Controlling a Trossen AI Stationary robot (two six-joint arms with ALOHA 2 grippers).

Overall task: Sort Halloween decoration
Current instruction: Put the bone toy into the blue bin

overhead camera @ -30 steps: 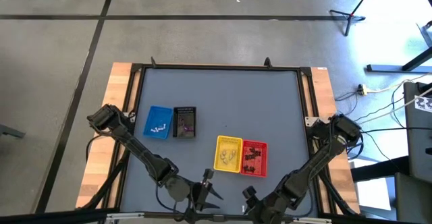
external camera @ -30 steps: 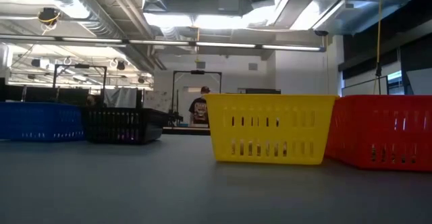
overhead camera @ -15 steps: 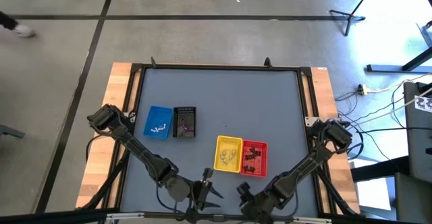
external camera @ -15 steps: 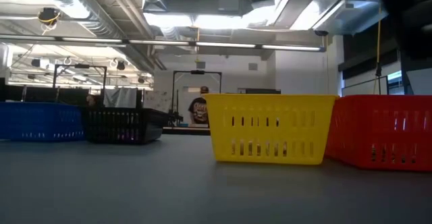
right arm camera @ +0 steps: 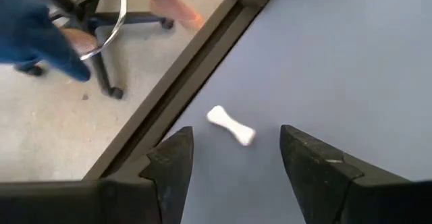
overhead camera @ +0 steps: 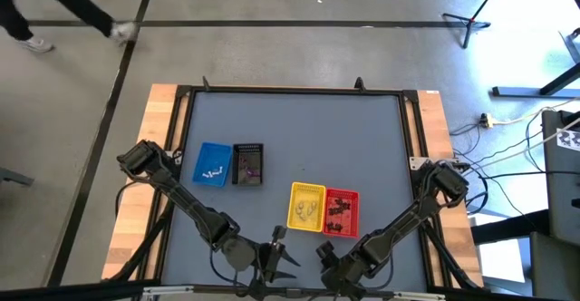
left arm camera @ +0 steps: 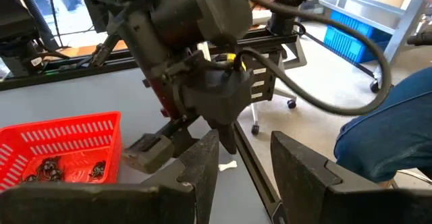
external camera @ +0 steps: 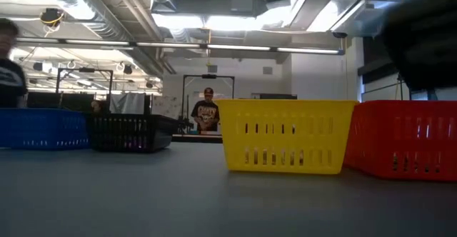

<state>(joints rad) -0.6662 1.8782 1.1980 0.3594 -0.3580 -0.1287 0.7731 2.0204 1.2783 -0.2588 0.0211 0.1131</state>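
High view: the grey table (overhead camera: 299, 138) carries four small baskets. The blue basket (overhead camera: 213, 164) and black basket (overhead camera: 247, 164) stand touching, left of centre. The yellow basket (overhead camera: 306, 207) and red basket (overhead camera: 341, 212) stand touching, nearer the front edge. Each holds tiny Halloween trinkets (overhead camera: 340, 210). The left gripper (overhead camera: 278, 257) sits at the front edge, fingers apart. The right gripper (overhead camera: 328, 263) sits just beside it at the front edge, in front of the red basket.

Low view: the yellow basket (external camera: 285, 135) and red basket (external camera: 403, 138) stand close. The blue basket (external camera: 43, 128) and black basket (external camera: 128, 132) stand farther back. A dark arm part blurs the upper right. Two people (external camera: 206, 113) show in the room beyond.

Left wrist view: the left gripper (left arm camera: 244, 163) has its fingers apart and empty. Ahead is the right arm's wrist (left arm camera: 202, 82). The red basket (left arm camera: 61, 148) holds dark trinkets (left arm camera: 50, 169).

Right wrist view: the right gripper (right arm camera: 233, 164) has its fingers spread, empty. A white bone trinket (right arm camera: 230, 125) lies on the table near its edge, between the fingers' line and apart from them.
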